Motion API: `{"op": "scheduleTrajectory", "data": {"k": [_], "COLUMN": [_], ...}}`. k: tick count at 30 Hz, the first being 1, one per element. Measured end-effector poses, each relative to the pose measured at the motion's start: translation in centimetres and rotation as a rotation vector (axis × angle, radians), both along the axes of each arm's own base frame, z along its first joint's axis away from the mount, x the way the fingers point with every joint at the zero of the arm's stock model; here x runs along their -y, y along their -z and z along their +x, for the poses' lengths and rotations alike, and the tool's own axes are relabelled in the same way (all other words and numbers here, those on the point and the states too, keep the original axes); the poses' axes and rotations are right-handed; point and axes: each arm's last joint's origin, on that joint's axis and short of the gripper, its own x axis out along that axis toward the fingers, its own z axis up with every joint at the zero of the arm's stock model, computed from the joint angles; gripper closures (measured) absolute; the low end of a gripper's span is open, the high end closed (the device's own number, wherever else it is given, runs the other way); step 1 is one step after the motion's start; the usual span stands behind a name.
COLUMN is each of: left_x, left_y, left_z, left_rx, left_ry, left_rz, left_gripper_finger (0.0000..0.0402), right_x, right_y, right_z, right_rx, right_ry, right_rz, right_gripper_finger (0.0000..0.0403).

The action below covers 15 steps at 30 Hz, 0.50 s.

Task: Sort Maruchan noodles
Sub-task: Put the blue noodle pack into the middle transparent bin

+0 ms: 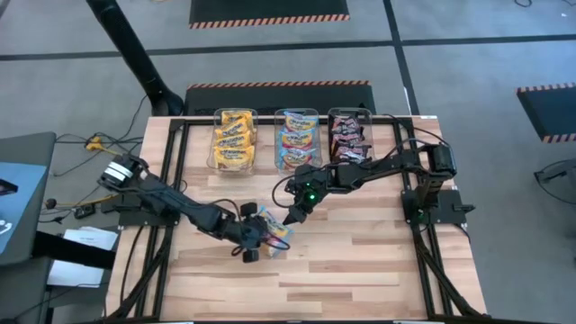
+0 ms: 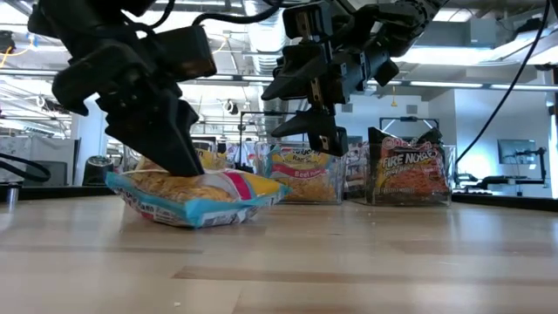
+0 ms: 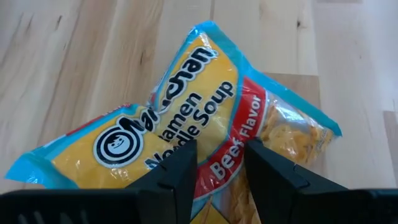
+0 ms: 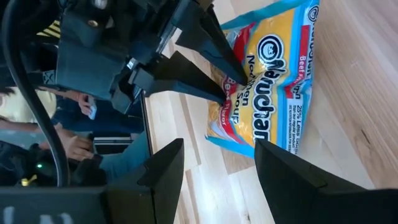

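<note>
Left gripper (image 1: 255,241) is down over a blue-yellow beef packet (image 1: 273,227) mid-table, fingers narrow, hiding pkt's left part. Right gripper (image 1: 294,214) hovers just beyond, fingers wide, empty. Far: three clear bins (image 1: 289,163) w/ sorted packets, labels partly blocked by arms.

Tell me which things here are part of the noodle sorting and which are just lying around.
Part of the job:
- light blue beef packet, left gripper on it
- right gripper, jaws open above the table
- yellow-orange packets
- blue packets
- black-red packets

Lying about:
- cables
- papers
</note>
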Motion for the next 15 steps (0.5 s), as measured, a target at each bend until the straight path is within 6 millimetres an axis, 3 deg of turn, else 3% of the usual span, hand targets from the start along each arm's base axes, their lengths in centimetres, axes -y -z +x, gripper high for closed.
{"op": "scheduleTrajectory", "data": {"k": [9, 15], "left_x": [0.02, 0.07], "left_y": [1.19, 1.24], "left_z": [0.15, 0.25], "left_rx": [-0.040, -0.032], "left_ry": [-0.040, -0.020], "left_rz": [0.016, 0.018], "left_gripper_finger": [0.0286, 0.0374], "right_x": [0.12, 0.12], "right_y": [-0.02, 0.00], "right_z": [0.00, -0.01], "right_rx": [0.001, -0.014], "right_ry": [0.003, 0.017], "right_rz": [-0.001, 0.017], "right_gripper_finger": [0.0182, 0.0182]}}
